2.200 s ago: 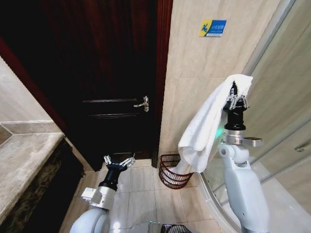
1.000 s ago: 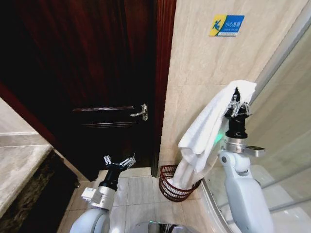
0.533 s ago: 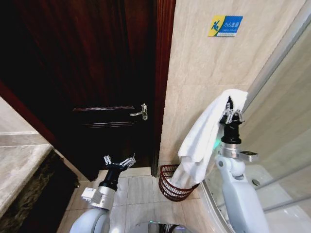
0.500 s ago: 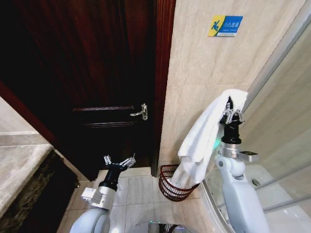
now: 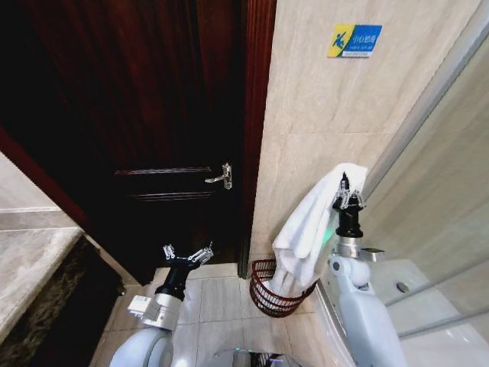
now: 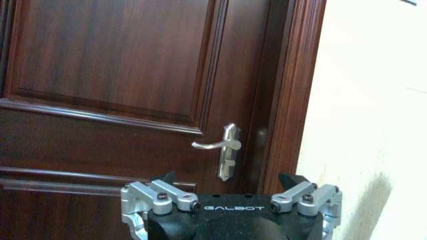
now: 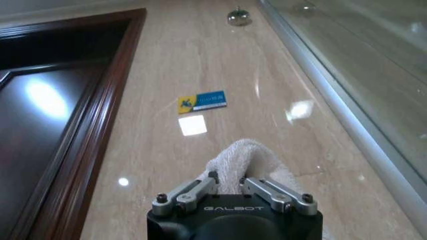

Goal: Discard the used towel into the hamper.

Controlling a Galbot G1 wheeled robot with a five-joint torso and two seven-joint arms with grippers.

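right gripper (image 5: 346,194) clenching towel (image 5: 306,229) over hamper (image 5: 269,287) rim | left gripper (image 5: 187,256) released

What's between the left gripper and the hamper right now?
In the head view, just bare floor tiles separate the left gripper from the hamper, where the towel hangs.

Fluffy white terry-cloth towel (image 5: 306,229), open wire-weave hamper (image 5: 267,287), glossy dark wooden door (image 5: 153,115), polished beige wall tiles (image 5: 321,115).
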